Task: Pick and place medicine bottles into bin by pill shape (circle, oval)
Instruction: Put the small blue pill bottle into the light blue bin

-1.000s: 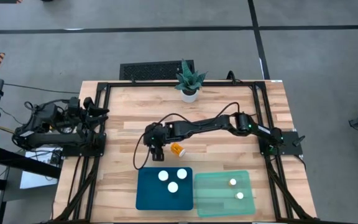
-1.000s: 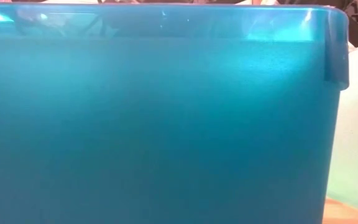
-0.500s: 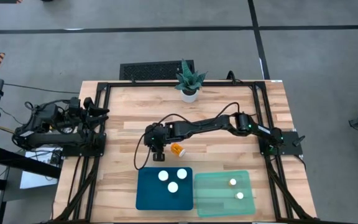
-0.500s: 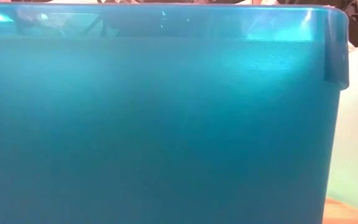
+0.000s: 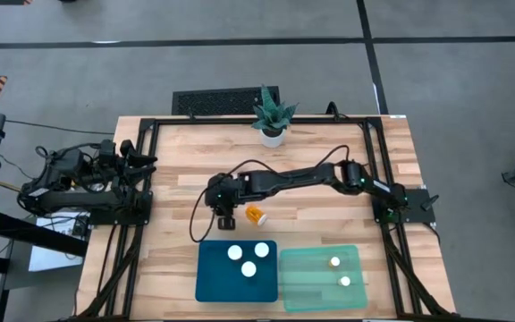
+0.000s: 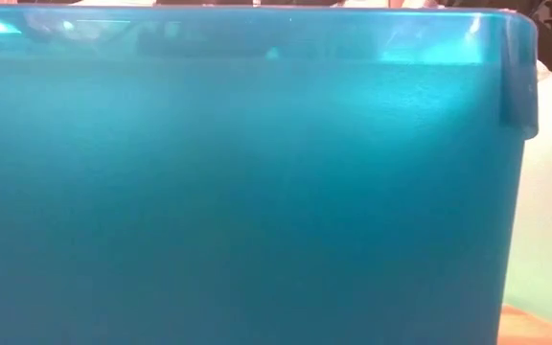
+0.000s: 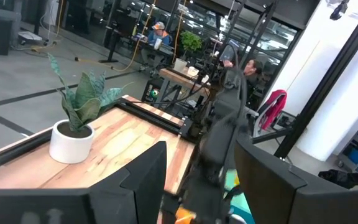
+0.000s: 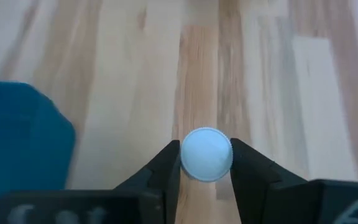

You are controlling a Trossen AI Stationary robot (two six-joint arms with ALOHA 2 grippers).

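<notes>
The wooden bench is seen from above, with the right arm stretched across it and the left arm parked off its left edge. The left end effector is partly open.

The blue bin lies just ahead of the right end effector, nearer the front edge; three white-capped bottles stand in it. The green bin sits beside the blue one, farther to the side, and holds two bottles. In the low view only the blue bin's wall is seen.

The right end effector is clamped on an upright bottle, whose round white cap is gripped between the two fingers. A second bottle lies on its side just beside the end effector, on the bench.

The held bottle is judged light and rigid, with smooth plastic walls that may slip or twist under a loose grip. A hold across the cap or the upper body, centred between the fingers, is judged safest. The lying bottle is likely to roll if nudged.
</notes>
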